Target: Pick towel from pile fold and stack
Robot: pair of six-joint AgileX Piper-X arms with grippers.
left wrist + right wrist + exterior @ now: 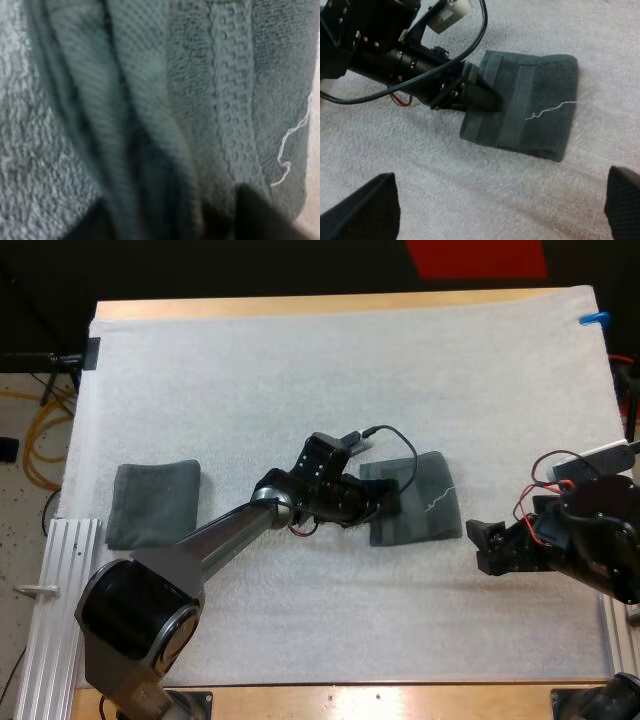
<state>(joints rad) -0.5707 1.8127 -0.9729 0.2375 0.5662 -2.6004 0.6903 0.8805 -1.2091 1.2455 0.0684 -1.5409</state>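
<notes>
Left arm (225, 538) reaching low across mat (300, 360), left gripper (390, 502) clamped on towel (432, 518) edge, right gripper (488, 545) spread apart beside towel

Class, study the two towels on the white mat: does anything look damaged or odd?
A loose white thread trails across the folded dark grey-green towel at the left gripper, likely a pulled stitch. The other folded towel looks neat.
</notes>
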